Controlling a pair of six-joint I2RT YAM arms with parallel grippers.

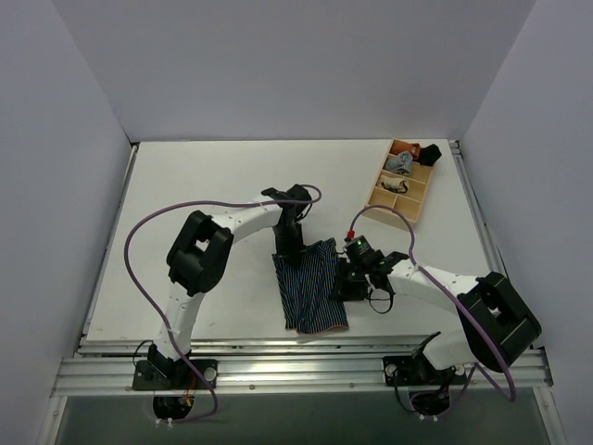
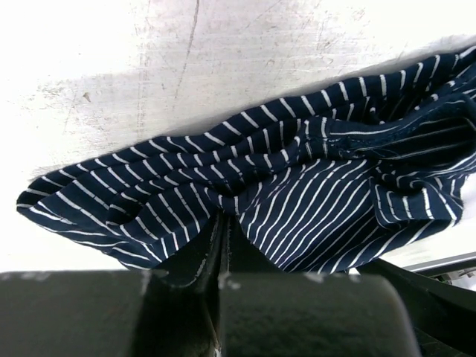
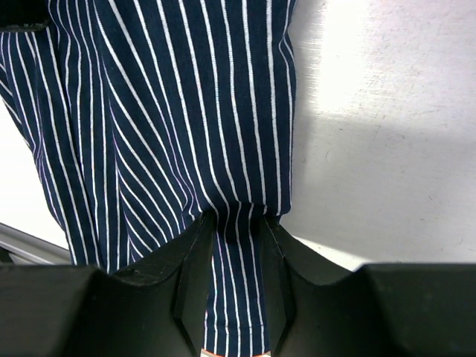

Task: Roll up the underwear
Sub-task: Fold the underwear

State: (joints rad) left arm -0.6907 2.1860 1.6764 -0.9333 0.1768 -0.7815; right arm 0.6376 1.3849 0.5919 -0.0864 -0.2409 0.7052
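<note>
The underwear [image 1: 310,287] lies on the table [image 1: 204,185] between the two arms, close to the near edge. It is a broad piece, only a little longer than wide, mostly flat, with the far end bunched up a bit (no real roll yet, I think). So the rolling looks only just begun, and most of it is left to do. The left gripper [image 1: 289,248] bends down over the far end and pinches the cloth tight. The right gripper [image 1: 350,278] reaches in low from the right side and squeezes the cloth's edge between its fingers.
</note>
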